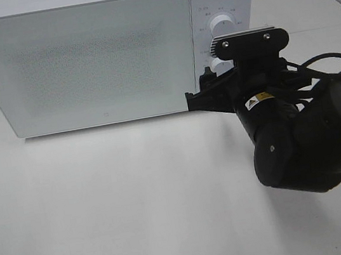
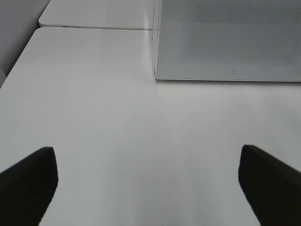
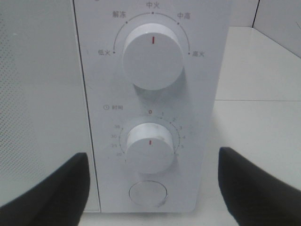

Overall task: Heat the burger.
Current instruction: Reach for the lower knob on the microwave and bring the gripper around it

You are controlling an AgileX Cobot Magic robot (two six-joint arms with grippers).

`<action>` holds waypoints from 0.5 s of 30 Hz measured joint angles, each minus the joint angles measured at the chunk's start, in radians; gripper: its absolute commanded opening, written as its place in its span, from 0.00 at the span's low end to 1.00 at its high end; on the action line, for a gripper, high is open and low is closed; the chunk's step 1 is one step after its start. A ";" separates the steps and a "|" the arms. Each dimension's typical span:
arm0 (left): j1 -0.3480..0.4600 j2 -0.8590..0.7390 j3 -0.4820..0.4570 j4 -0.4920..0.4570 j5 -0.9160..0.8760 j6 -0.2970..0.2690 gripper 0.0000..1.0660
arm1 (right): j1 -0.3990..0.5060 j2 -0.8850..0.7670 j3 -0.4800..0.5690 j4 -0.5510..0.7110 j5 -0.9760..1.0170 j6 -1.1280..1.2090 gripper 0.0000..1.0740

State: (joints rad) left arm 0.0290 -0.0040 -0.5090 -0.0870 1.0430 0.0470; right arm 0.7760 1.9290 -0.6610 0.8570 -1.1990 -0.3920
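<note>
The burger is out of view. The white microwave (image 1: 83,57) stands at the back of the table with its door shut, and its frosted front hides the inside. My right gripper (image 3: 150,188) is open right in front of the control panel, with the lower timer knob (image 3: 149,148) just ahead between its fingers (image 3: 51,188) and untouched. In the high view the right gripper (image 1: 207,93) sits at the panel's lower edge. My left gripper (image 2: 148,188) is open over bare table, well short of the microwave's (image 2: 230,37) front left corner, and holds nothing.
The panel carries an upper power knob (image 3: 153,55) with its red mark straight up and a round button (image 3: 147,193) below the timer knob. The right arm's black body (image 1: 301,140) fills the right of the high view. White table (image 1: 118,206) spreads in front.
</note>
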 measured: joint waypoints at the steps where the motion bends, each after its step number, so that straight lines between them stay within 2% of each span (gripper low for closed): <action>1: 0.000 0.000 0.000 0.000 0.000 0.000 0.94 | -0.006 0.006 -0.009 -0.006 0.001 0.000 0.67; 15: 0.000 0.000 0.000 0.000 0.000 0.000 0.94 | -0.074 0.091 -0.121 -0.076 0.054 0.032 0.67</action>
State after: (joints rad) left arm 0.0290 -0.0040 -0.5090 -0.0870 1.0430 0.0470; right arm 0.7020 2.0200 -0.7820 0.7810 -1.1450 -0.3600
